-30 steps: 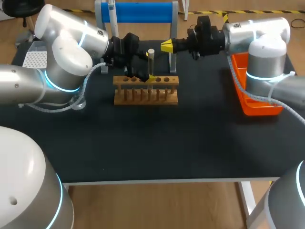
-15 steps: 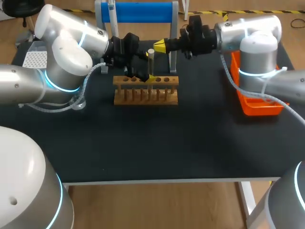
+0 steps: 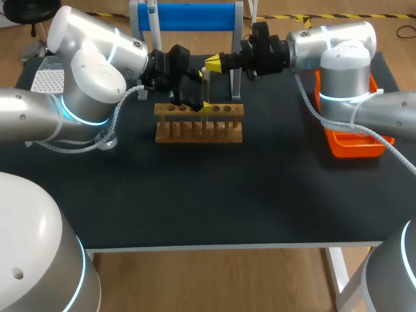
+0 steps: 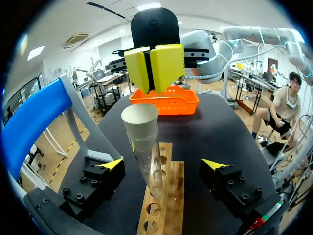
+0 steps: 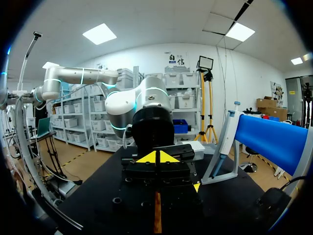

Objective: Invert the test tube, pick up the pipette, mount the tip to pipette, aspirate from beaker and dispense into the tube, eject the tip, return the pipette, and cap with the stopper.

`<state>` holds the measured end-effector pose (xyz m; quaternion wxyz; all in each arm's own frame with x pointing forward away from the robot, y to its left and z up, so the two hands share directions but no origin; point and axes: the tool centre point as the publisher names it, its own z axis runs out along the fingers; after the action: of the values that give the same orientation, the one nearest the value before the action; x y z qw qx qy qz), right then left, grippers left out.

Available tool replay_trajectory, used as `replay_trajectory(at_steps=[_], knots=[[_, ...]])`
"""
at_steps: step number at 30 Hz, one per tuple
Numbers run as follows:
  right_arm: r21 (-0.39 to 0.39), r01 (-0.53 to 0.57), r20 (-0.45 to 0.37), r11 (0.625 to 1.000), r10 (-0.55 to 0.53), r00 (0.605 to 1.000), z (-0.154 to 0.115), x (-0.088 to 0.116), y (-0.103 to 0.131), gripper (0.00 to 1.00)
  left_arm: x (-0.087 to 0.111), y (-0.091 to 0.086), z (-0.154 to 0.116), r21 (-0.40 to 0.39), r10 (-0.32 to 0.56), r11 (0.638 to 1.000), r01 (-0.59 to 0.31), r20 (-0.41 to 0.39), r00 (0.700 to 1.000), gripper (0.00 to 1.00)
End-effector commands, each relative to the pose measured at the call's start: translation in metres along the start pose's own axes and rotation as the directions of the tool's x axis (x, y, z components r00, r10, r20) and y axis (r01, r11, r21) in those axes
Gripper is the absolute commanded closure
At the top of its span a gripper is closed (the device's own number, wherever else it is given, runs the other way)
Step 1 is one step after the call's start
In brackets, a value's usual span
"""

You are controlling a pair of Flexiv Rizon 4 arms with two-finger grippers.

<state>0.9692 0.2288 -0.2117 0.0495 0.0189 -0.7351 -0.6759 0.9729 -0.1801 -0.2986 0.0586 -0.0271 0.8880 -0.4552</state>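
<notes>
In the head view the test tube (image 3: pixel 205 83) stood in the rack (image 3: pixel 199 122), the right claw (image 3: pixel 215 63) beside its mouth; the left wrist view showed the left claw (image 4: pixel 163 166) spread wide, flanking the tube, touching nothing; the right wrist view showed the right claw pinched together. To grasp well, it should probably part, then centre on the glass.

The left arm (image 3: pixel 91 71) and right arm (image 3: pixel 341 49) were silver-grey tubes with white joint caps and glowing cyan rings; a pale coiled cable (image 3: pixel 122 103) trailed along each. The left hand (image 4: pixel 164 165) and right hand (image 3: pixel 214 63) were black, screw-studded blocks tipped with bright yellow wedges.
</notes>
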Motion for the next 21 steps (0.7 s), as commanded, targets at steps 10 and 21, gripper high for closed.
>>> replay_trajectory(at_steps=[10, 21], knots=[[-0.005, -0.015, -0.013, 1.000, 0.015, 1.000, 0.004, -0.009, -0.010, 1.00, -0.001, 0.000, 0.000, -0.002, -0.001, 1.000, 0.001, -0.002, 1.000, 0.00], [0.000, -0.028, -0.016, 1.000, 0.028, 0.999, 0.008, -0.009, -0.022, 1.00, -0.001, 0.000, 0.000, -0.002, -0.001, 1.000, 0.001, -0.002, 1.000, 0.00]])
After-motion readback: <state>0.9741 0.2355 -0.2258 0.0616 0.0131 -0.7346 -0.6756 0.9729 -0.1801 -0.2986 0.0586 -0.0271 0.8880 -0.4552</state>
